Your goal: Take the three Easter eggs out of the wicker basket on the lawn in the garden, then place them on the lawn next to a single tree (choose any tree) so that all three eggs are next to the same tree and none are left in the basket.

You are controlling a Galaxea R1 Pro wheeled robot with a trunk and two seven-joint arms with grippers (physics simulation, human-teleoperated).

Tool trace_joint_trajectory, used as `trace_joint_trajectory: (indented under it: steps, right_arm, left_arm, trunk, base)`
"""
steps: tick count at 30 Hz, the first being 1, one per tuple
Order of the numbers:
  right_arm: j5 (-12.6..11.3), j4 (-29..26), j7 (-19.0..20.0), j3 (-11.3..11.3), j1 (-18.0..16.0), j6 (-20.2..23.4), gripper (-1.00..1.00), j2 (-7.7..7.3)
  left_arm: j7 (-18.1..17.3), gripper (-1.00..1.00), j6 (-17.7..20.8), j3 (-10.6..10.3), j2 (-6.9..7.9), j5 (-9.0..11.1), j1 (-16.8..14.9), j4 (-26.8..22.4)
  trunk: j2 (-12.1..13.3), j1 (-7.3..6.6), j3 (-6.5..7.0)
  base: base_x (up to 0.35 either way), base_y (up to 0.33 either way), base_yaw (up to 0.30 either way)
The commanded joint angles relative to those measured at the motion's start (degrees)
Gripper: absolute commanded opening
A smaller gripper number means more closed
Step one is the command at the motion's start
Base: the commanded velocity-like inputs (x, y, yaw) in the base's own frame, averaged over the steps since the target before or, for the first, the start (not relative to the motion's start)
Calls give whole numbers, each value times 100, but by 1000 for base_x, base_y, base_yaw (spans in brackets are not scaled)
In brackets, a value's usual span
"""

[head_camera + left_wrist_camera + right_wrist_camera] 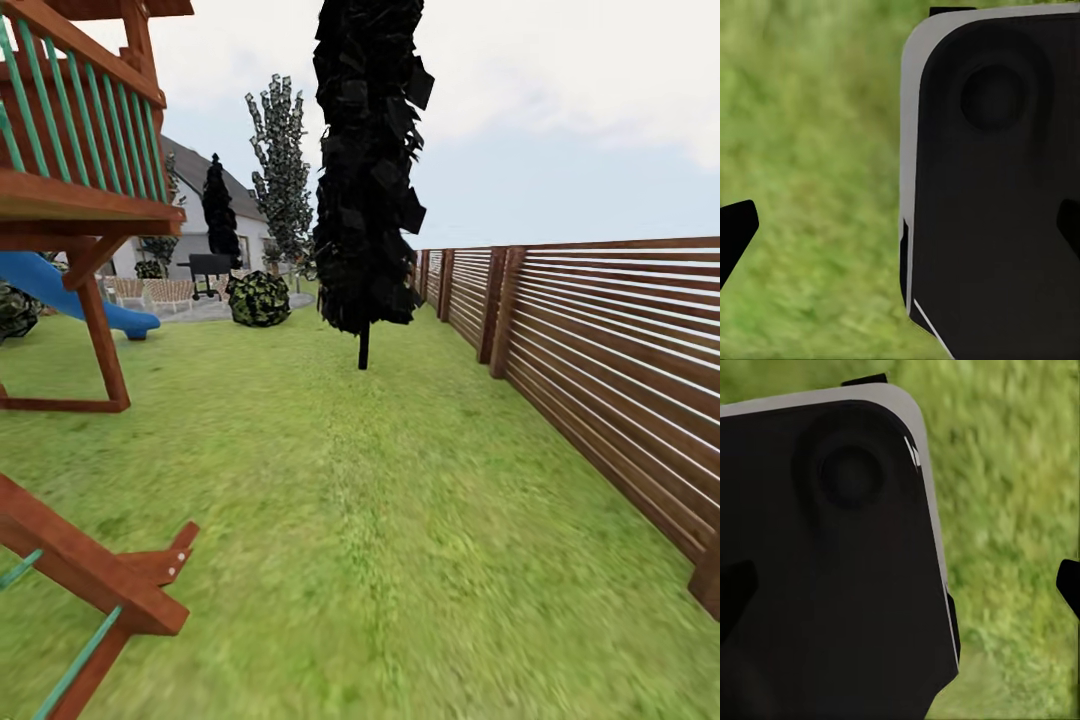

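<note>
The lawn [380, 520] stretches ahead of me in the head view, mottled green. Far back near the white house [195, 225] stands a tall tree [283, 170] with dark, pale-flecked leaf clumps. The Easter eggs and the wicker basket are out of view. My left gripper [900, 232] hangs open over grass, its black fingertips [736, 232] wide apart with nothing between them. My right gripper [900, 589] is open too, one fingertip [1069, 585] over the grass.
A near-black tree [367, 170] with a thin black trunk stands mid-lawn. A slatted wooden fence [610, 360] runs along the right. The play tower [80, 190], its blue slide [70, 295] and a low wooden beam [90, 575] crowd the left. A bush [259, 298] sits far back.
</note>
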Motion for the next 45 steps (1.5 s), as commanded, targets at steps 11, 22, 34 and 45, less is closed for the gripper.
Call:
trace_joint_trajectory:
  steps: [11, 22, 34, 45]
  right_arm:
    - [-30, -19, -2, 14, -9, -31, 100, -3]
    - [-29, -33, -2, 13, -9, -37, 100, 2]
    - [-24, -33, -2, 21, -9, -38, 100, 1]
    - [-21, -33, -2, 21, -9, -38, 100, 1]
  left_arm:
    - [4, 100, 2, 4, 13, 2, 4, -21]
    - [4, 100, 0, 4, -1, -4, 4, -16]
    - [4, 100, -3, 4, 27, 2, 4, -27]
    - [4, 100, -7, 10, 41, 2, 4, -30]
  trunk:
    - [-2, 4, -5]
    - [-2, 4, -5]
    - [-2, 4, -5]
    - [-2, 4, -5]
  base:
    - [325, 0, 72]
    - [325, 0, 0]
    - [325, 0, 0]
    - [325, 0, 0]
